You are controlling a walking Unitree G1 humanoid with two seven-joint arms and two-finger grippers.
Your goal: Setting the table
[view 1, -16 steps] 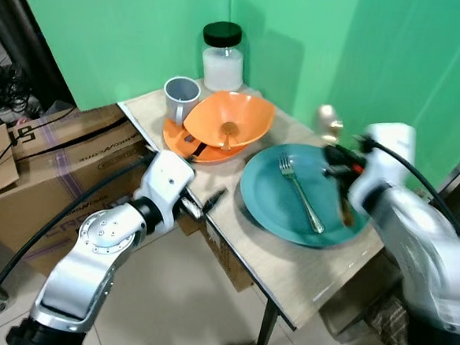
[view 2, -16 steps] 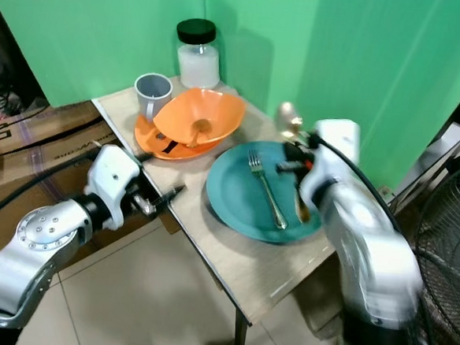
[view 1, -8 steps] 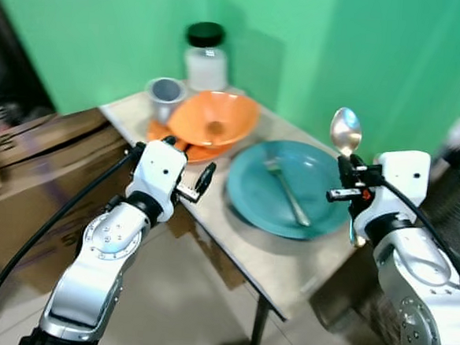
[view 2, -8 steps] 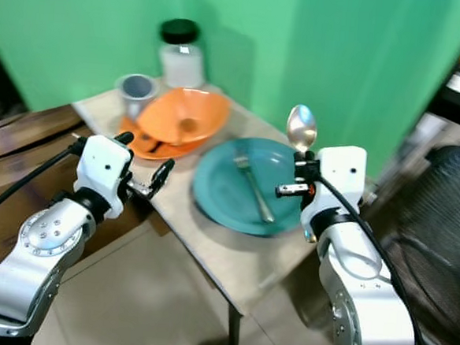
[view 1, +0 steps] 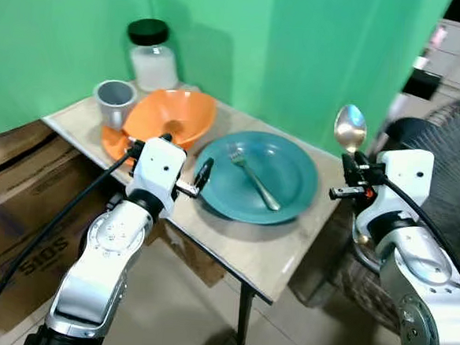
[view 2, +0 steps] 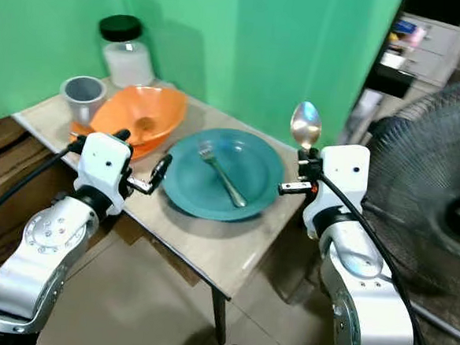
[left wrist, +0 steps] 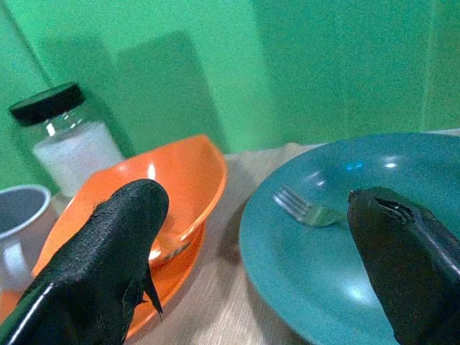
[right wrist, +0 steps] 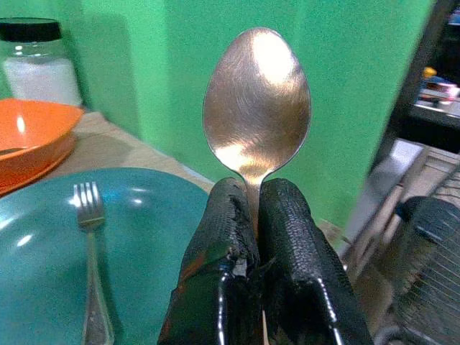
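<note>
A small wooden counter (view 1: 233, 248) stands against green panels, with a cardboard box (view 1: 13, 228) bearing partly legible black print below its left side. A teal plate (view 1: 293, 177) lies at the counter's centre, a fork (view 1: 253, 176) resting in it. Behind it to the left, an orange bowl (view 1: 171, 115) sits tilted on an orange plate (view 1: 114, 142), beside a grey mug (view 1: 113, 98) and a black-lidded glass jar (view 1: 152, 53) with no readable label. The left gripper (view 1: 168, 154) hovers at the counter's near edge beside the teal plate, its fingers (left wrist: 108, 259) spread and empty. The right gripper (view 2: 303, 171), off the counter's right end, holds a spoon (right wrist: 256, 100) upright, fingers (right wrist: 223, 237) clenched on its handle.
</note>
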